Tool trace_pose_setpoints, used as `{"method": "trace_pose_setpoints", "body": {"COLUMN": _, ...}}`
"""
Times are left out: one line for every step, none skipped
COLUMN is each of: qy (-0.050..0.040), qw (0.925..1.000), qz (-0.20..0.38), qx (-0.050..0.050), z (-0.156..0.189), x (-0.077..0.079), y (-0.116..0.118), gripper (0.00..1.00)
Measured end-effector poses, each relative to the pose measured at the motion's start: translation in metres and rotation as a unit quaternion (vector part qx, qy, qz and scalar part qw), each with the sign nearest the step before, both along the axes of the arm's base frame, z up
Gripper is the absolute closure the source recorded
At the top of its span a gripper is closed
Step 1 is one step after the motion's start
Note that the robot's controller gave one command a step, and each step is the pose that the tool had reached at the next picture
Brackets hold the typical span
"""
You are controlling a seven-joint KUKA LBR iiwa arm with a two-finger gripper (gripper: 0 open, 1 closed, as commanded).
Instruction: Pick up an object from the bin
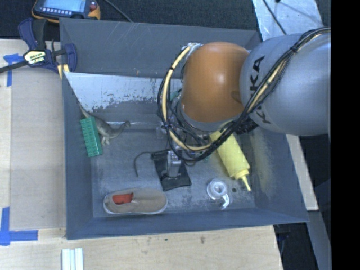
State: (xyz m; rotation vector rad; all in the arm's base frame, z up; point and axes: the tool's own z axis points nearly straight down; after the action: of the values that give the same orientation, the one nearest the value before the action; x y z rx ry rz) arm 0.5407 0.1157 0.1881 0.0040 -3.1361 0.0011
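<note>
Gripper low at bin centre, likely grasp step. Open or closed: can't tell. Nearest candidates: beige shoe at 7 o'clock, yellow bottle at 3. Next: confirm grip before lifting.

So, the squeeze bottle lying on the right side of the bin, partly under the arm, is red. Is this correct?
Not quite. The squeeze bottle is yellow, not red, as the camera view shows. It does lie on the right side of the bin, partly under the arm.
</note>
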Motion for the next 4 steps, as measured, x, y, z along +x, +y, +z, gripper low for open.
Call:
{"method": "trace_pose_setpoints", "body": {"qy": -0.0042, "qw": 1.0000, "qz": -0.001, "qx": 0.001, "z": 0.005, "x": 0.002, "y": 0.000, "gripper": 0.00}}
{"method": "trace_pose_setpoints", "body": {"qy": -0.0063, "qw": 0.9993, "qz": 0.037, "qx": 0.001, "z": -0.036, "x": -0.018, "y": -0.022, "gripper": 0.00}}
{"method": "trace_pose_setpoints", "body": {"qy": -0.0045, "qw": 0.9919, "qz": 0.127, "qx": 0.001, "z": -0.073, "x": -0.006, "y": -0.045, "gripper": 0.00}}
{"method": "trace_pose_setpoints", "body": {"qy": -0.0040, "qw": 0.9982, "qz": 0.060, "qx": 0.001, "z": -0.065, "x": 0.027, "y": -0.038, "gripper": 0.00}}
